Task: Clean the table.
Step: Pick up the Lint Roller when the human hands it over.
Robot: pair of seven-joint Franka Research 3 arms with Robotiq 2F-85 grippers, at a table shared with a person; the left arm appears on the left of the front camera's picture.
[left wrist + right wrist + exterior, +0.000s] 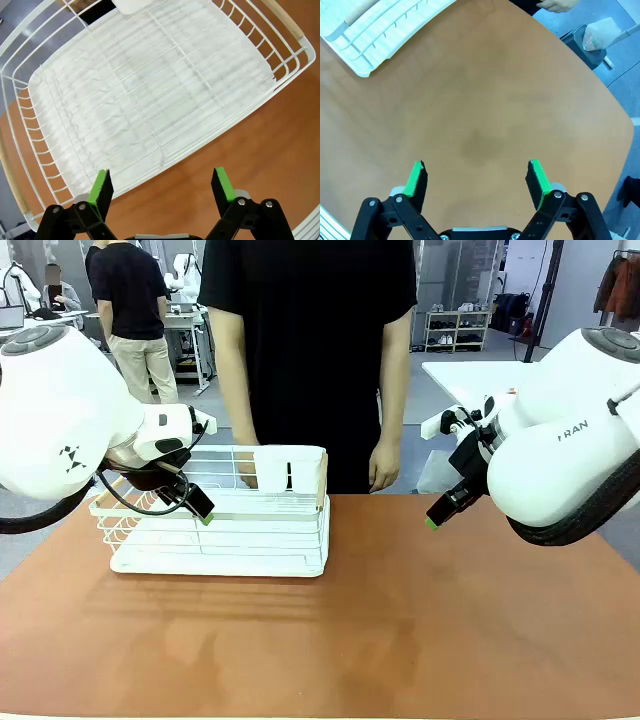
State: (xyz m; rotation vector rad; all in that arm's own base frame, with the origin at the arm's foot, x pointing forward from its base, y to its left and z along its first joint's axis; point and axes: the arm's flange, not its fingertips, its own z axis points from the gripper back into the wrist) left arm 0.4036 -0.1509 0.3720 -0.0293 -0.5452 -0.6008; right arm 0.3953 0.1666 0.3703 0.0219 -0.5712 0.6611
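So at this point the table [400, 640], the big terracotta one, looked pretty much cleared already. The only thing sitting on it was a white wire dish rack [220, 530] on its drip tray, toward the far left side, and the rack looked empty as far as I could see. No loose dishes, cups or junk anywhere on the brown top, just some faint smudgy streaks in the finish.

The left arm [60, 410] hung over the near edge of the rack with its jaws spread wide, nothing between them. The right arm [570, 450] hovered over bare table on the right side, jaws also wide apart and holding nothing.

A person stood at the far edge, one hand [385, 465] hanging loose, not touching anything.

My guess: the tidying part was basically done. What might have been left was the rack itself, or a wipe-down, though no cloth was around.
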